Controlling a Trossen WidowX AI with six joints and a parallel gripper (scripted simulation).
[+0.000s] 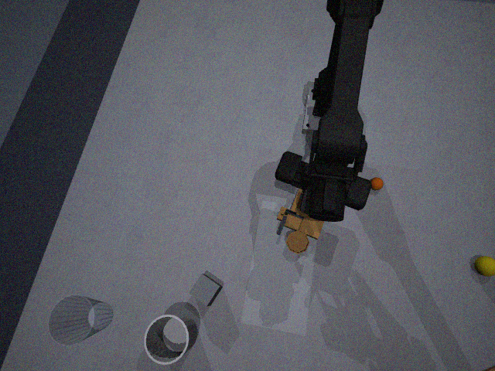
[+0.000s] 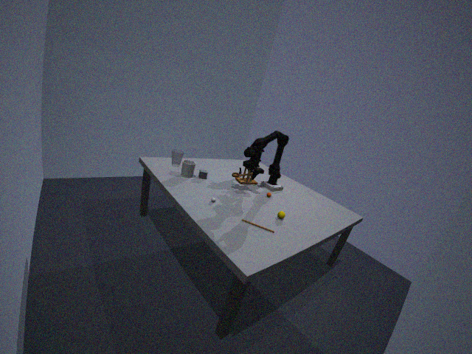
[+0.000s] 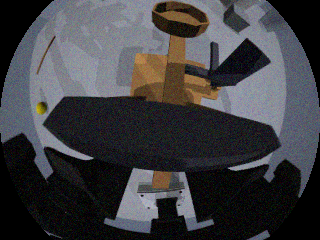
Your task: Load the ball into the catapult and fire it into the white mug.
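The orange-brown wooden catapult [image 1: 312,229] [image 2: 248,182] [image 3: 144,75] is held just above the table, its cup [image 1: 297,242] [image 3: 180,20] raised and showing no ball. My gripper [image 1: 323,199] [image 2: 252,172] is over its rear part and shut on the catapult; the exact contact is hidden by the dark crossbar [image 3: 160,132]. The white mug [image 1: 166,339] [image 2: 187,168] stands open-topped beyond the cup end. A small white ball [image 2: 213,200], an orange ball [image 1: 377,183] [image 2: 268,195] and a yellow ball [image 1: 486,266] [image 2: 281,214] [image 3: 41,108] lie apart from the catapult.
A translucent ribbed tumbler [image 1: 72,319] [image 2: 176,157] stands beside the mug. A grey block [image 1: 204,288] [image 2: 203,174] [image 3: 236,19] is between mug and catapult. A thin brown stick [image 2: 257,226] [image 3: 46,55] lies near the yellow ball. My arm's base [image 2: 272,186] is behind the catapult.
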